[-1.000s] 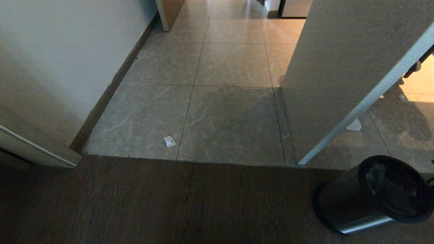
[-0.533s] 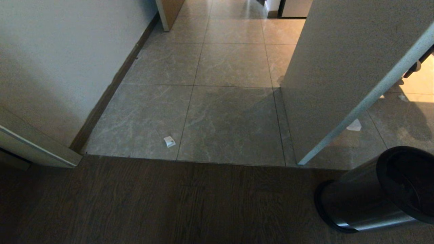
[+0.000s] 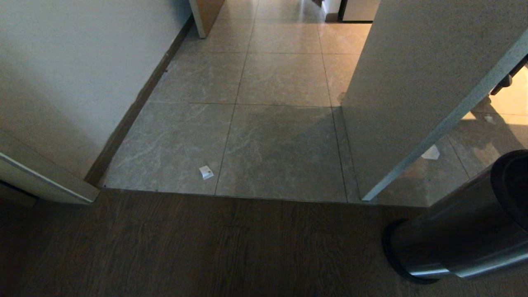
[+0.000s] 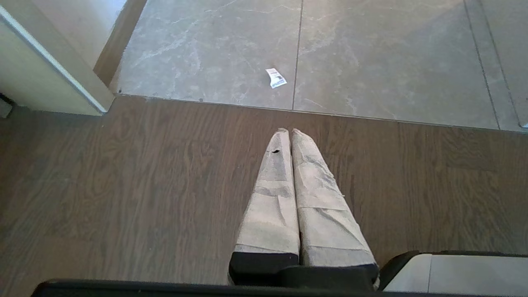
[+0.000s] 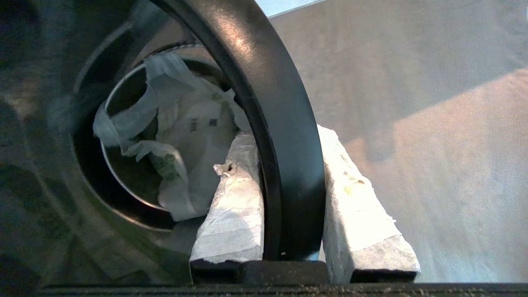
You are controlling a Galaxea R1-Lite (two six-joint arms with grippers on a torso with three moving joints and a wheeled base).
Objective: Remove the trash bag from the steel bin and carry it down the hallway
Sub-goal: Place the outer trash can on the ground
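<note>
The steel bin (image 3: 462,235) stands upright on the dark wood floor at the lower right of the head view, its black rim ring (image 3: 511,185) partly cut off by the picture's edge. In the right wrist view my right gripper (image 5: 284,136) is shut on that rim ring (image 5: 288,165), one finger inside the bin and one outside. The white trash bag (image 5: 181,136) lies crumpled inside, down at the bin's bottom. My left gripper (image 4: 287,131) hangs shut and empty above the wood floor. The hallway is in view ahead.
A grey tiled floor (image 3: 280,140) begins beyond the wood floor (image 3: 206,247). A white door leaf (image 3: 412,103) stands just behind the bin. A wall with brown skirting (image 3: 132,111) runs along the left. Paper scraps (image 3: 206,172) (image 3: 431,152) lie on the tiles.
The bin's outer shell has been lifted up. Its mouth has moved up and to the right, partly out of the head view, while its base stays in place.
</note>
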